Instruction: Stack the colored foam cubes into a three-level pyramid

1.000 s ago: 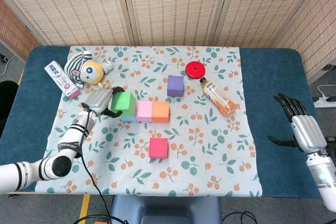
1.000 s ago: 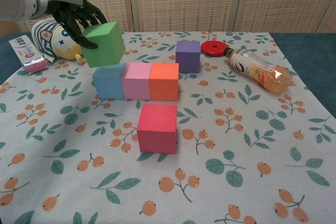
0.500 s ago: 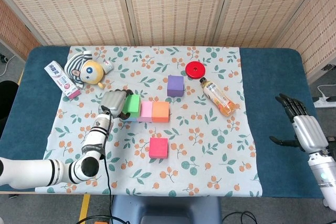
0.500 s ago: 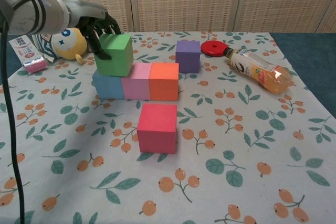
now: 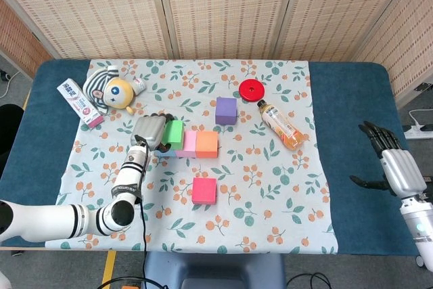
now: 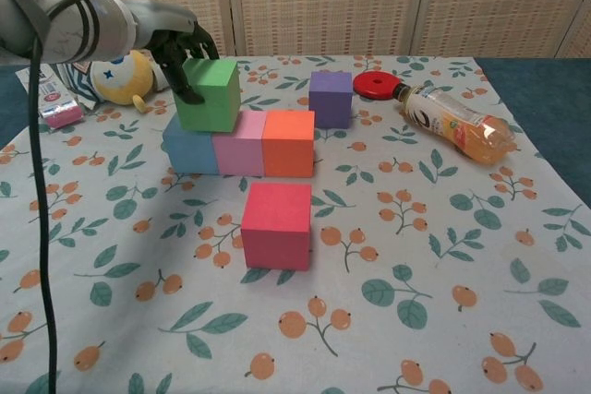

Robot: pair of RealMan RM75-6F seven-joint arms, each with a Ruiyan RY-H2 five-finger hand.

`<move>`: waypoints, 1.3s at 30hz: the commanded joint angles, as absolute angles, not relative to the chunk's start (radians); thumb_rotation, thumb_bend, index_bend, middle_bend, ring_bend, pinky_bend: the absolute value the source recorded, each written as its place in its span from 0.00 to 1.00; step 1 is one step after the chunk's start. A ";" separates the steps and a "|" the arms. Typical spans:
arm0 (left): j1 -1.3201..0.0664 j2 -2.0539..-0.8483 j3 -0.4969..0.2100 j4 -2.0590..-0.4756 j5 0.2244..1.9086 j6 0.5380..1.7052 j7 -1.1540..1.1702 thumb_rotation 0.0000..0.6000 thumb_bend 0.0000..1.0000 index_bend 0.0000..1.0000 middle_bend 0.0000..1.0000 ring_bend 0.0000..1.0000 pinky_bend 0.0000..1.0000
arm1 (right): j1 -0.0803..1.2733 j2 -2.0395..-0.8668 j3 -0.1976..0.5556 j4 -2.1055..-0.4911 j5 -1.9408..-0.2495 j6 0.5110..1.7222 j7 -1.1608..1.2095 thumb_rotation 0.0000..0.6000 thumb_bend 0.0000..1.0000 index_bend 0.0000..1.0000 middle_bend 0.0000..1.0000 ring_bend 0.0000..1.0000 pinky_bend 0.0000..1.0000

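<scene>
The left hand [image 6: 180, 53] grips the green cube [image 6: 210, 94] with its dark fingers wrapped over the cube's left and top edges, holding it on the base row so that it sits over the blue cube [image 6: 189, 146] and overlaps the pink cube [image 6: 239, 142], with the orange cube [image 6: 288, 142] closing the row at the right. The chest view shows the blue cube plainly, while the head view nearly hides it under the green one, and the red cube [image 6: 276, 225] sits alone nearer the camera with the purple cube [image 6: 331, 98] behind the row. Only the head view shows the right hand [image 5: 391, 162], fingers spread and holding nothing, out over the blue table [image 5: 352, 99] well apart from the cubes.
</scene>
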State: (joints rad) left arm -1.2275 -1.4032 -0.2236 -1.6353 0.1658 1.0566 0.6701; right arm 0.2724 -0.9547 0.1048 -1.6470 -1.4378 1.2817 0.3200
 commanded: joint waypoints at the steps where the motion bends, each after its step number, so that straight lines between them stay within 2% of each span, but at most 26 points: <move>1: -1.231 -1.417 -0.231 -1.627 0.162 1.064 0.682 1.00 0.33 0.31 0.22 0.19 0.25 | 0.271 -0.953 0.105 -1.646 -1.437 1.281 0.322 1.00 0.02 0.00 0.00 0.00 0.00; 10: -1.227 -1.451 -0.244 -1.605 0.158 1.085 0.713 1.00 0.33 0.30 0.22 0.19 0.25 | 0.266 -0.951 0.108 -1.641 -1.437 1.280 0.328 1.00 0.02 0.00 0.00 0.00 0.00; 39: -1.196 -1.461 -0.277 -1.601 0.161 1.069 0.750 1.00 0.32 0.28 0.20 0.17 0.25 | 0.265 -0.952 0.115 -1.636 -1.439 1.270 0.333 1.00 0.02 0.00 0.00 0.00 0.00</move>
State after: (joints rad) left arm -1.1959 -1.4615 -0.2760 -1.6000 0.1610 1.0694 0.7492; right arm 0.2647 -0.9522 0.1150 -1.6357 -1.4384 1.2696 0.3324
